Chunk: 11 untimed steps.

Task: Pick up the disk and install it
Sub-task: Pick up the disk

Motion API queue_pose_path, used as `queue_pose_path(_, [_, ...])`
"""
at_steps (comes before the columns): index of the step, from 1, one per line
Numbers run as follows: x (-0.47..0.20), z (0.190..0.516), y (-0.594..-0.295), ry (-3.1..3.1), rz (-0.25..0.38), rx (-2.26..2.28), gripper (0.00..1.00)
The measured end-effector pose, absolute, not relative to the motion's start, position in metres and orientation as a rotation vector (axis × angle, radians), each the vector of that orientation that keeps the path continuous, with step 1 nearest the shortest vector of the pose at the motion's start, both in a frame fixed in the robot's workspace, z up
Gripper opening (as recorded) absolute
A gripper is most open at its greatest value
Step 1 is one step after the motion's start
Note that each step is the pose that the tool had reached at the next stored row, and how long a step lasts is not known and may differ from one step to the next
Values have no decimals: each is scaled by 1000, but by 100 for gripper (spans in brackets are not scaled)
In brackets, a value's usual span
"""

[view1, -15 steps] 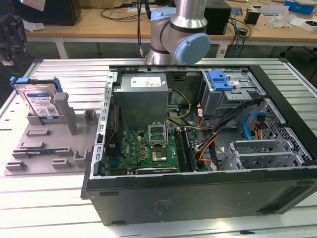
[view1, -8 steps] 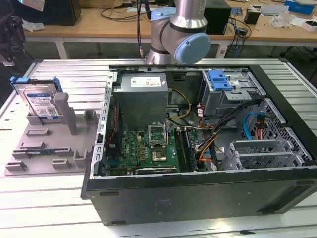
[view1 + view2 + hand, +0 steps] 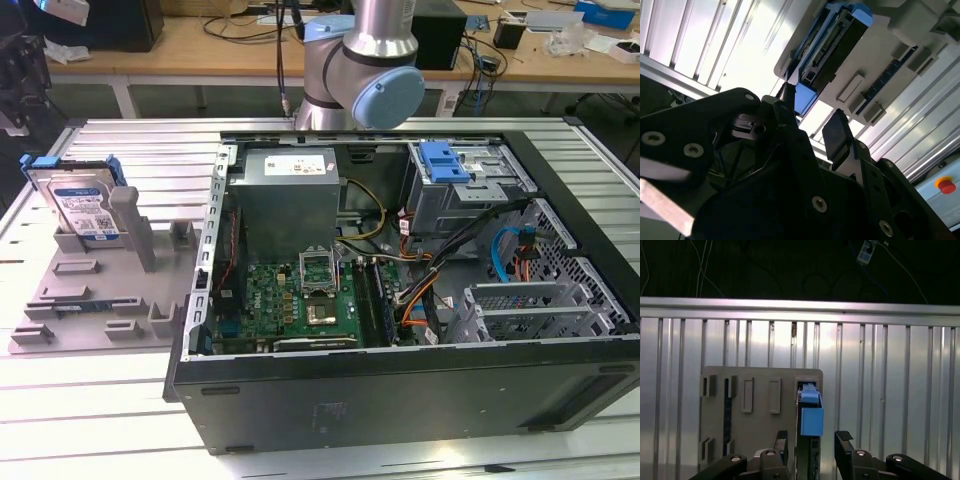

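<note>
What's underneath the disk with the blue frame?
A grey slotted holder, lying on the ribbed metal table. The disk stands on edge in it; the holder's posts hide its bottom edge.

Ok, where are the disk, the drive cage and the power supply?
disk (image 3: 85,210), exterior view, on its white-and-blue label.
drive cage (image 3: 452,196), exterior view, on the grey metal just below its blue latch.
power supply (image 3: 288,207), exterior view, on its bare grey face, below the white sticker.
</note>
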<state>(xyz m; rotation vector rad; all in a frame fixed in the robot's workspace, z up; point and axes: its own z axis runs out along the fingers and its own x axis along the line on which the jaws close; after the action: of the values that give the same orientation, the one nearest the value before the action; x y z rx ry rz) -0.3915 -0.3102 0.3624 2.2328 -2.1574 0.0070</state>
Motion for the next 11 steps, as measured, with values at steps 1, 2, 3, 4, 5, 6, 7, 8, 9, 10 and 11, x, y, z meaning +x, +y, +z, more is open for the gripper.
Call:
queue_pose_path(1, [-392, 362, -310, -2157, 7, 2233, 50])
queue_pose_path(2, [-392, 360, -311, -2157, 7, 2233, 50])
queue_pose_path(3, [-392, 358, -311, -2158, 7, 2233, 50])
queue_pose_path(4, [-392, 358, -311, -2158, 6, 2233, 50])
queue_pose_path(5, [-392, 357, -311, -2159, 3, 2235, 50])
queue_pose_path(6, [-392, 356, -311, -2160, 0, 2236, 50])
queue_pose_path(7, [-392, 356, -311, -2162, -4, 2238, 50])
queue_pose_path(8, [-392, 356, -311, -2164, -7, 2240, 50])
queue_pose_path(9, [-393, 355, -311, -2166, -11, 2242, 50])
queue_pose_path(10, [-393, 355, -311, -2167, -14, 2243, 50])
queue_pose_path(11, [-393, 354, -311, -2168, -16, 2244, 50])
